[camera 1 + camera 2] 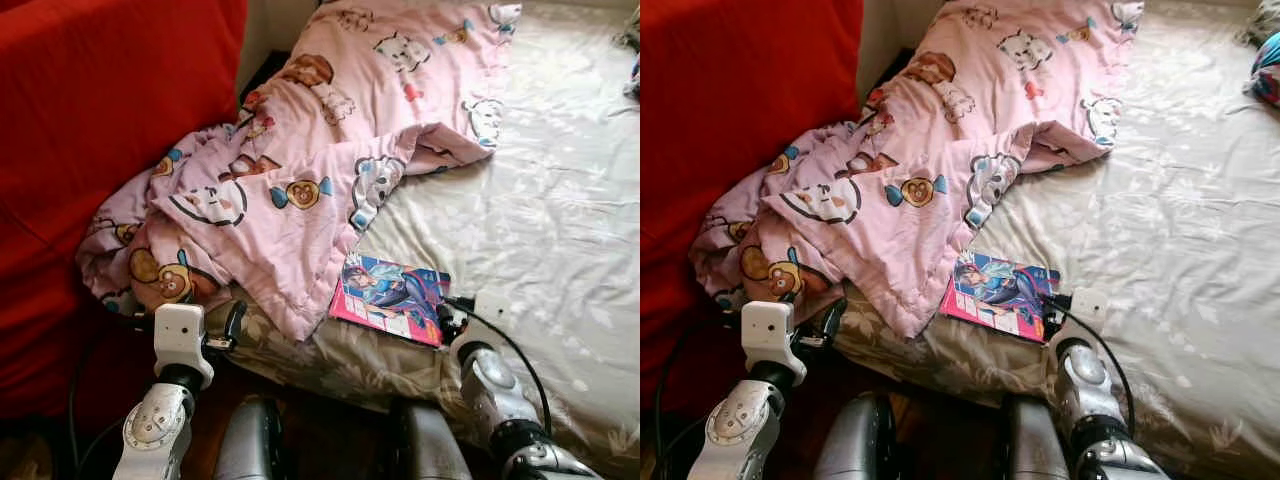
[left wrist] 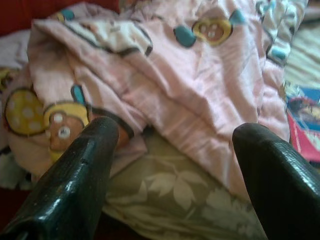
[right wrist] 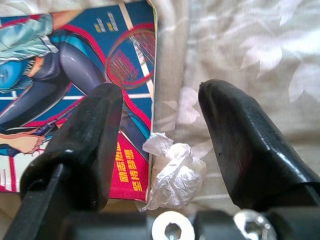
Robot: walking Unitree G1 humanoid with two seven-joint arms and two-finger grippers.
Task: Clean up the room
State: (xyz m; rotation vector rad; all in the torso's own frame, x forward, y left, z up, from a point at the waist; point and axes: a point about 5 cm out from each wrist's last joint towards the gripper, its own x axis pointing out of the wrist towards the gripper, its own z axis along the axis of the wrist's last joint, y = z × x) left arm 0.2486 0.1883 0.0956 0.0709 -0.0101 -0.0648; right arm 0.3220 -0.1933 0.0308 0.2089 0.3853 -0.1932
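Sunlit and rumpled, the bed (image 1: 560,200) wears a pale sheet printed with leaves, and a red sofa (image 1: 100,150) stands against its left side.

Right gripper (image 3: 165,125): its jaws stand wide apart and hold nothing, hovering low over the near edge of the bed. Between the two black fingers (image 3: 245,145), just short of their tips, lies one small crumpled wad of white tissue (image 3: 172,175). It rests on the sheet and touches the right edge of a comic book (image 3: 75,90). The left finger of this gripper overlaps the book's cover. The tissue is wrinkled, glossy in places, roughly ball-shaped.

One comic book is in sight: flat on the sheet, cover up, blue with a pink-red border, a drawn figure in dark clothing and yellow lettering near its lower corner. Its far corner is tucked just under the hem of the blanket (image 1: 300,180).

Left gripper (image 2: 175,150): jaws also spread wide and empty, held at the bed's near left corner, pointing at the bunched blanket where it spills over the mattress edge toward the sofa.

One blanket: pink, printed with cartoon animals and sweets, heaped in folds across the left half of the bed. At the far right edge of the bed something colourful (image 1: 1265,70) shows, too cropped to tell.
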